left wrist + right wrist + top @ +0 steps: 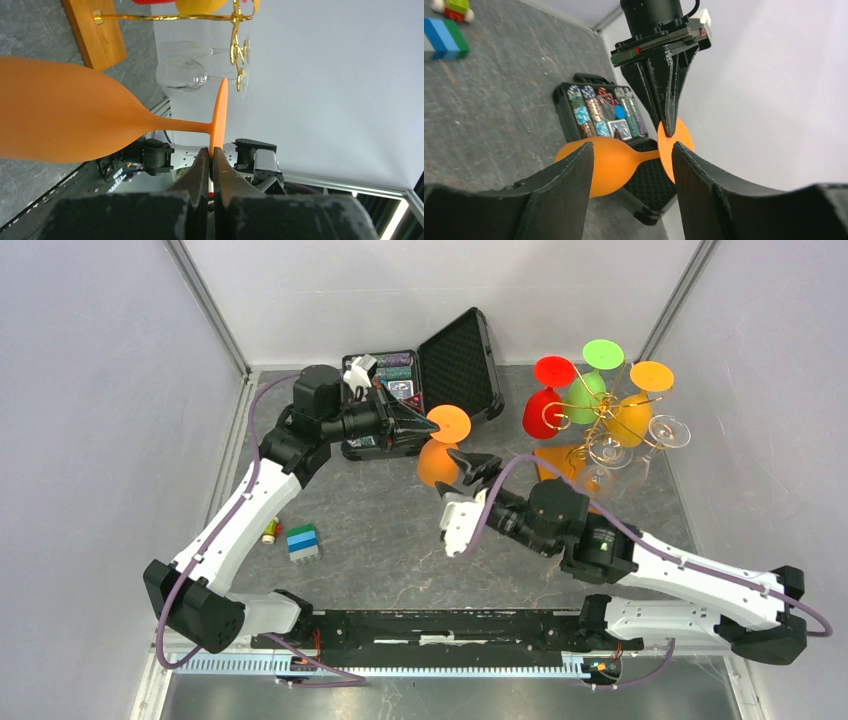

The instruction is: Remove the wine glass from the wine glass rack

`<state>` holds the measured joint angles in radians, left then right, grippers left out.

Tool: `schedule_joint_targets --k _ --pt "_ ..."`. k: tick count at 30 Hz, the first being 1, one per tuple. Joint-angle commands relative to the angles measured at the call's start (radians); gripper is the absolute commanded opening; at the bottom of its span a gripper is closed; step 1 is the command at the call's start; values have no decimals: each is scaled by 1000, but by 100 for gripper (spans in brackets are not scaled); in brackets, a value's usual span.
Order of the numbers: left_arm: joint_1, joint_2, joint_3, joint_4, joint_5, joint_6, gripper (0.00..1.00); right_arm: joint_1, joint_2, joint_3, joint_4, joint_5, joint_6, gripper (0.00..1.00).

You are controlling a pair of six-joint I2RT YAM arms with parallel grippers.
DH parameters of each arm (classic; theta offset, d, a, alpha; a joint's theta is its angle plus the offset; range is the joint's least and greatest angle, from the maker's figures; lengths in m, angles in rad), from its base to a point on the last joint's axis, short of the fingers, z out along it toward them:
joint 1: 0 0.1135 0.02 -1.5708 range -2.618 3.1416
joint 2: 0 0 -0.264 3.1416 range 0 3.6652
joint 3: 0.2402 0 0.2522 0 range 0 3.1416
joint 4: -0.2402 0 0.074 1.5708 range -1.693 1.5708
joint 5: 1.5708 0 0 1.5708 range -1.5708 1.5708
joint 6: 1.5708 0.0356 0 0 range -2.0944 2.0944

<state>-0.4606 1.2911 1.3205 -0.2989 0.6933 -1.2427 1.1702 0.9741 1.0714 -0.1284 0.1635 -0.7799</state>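
An orange wine glass (437, 462) is held upside down above the table, away from the rack. My left gripper (432, 426) is shut on the rim of its round foot (220, 115); the bowl (65, 120) sticks out to the left in the left wrist view. My right gripper (460, 480) is open, its two fingers on either side of the glass (611, 160) without touching it. The gold wire rack (590, 425) on its orange-brown base (560, 462) stands at the back right. It holds red (545, 410), green (590, 390), orange (632, 412) and clear (668, 430) glasses.
An open black case (385, 405) with poker chips lies at the back centre, its foam lid (460, 365) raised just behind the held glass. A striped block (303, 542) and a small toy (270, 532) lie on the left. Walls close in on both sides.
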Motion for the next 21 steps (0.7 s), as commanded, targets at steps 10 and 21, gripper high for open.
schedule_joint_targets --k 10,21 --pt "10 -95 -90 32 41 -75 2 132 16 -176 354 425 -437 50" --pt "10 -122 -115 35 40 -89 2 132 66 -203 466 407 -505 22"
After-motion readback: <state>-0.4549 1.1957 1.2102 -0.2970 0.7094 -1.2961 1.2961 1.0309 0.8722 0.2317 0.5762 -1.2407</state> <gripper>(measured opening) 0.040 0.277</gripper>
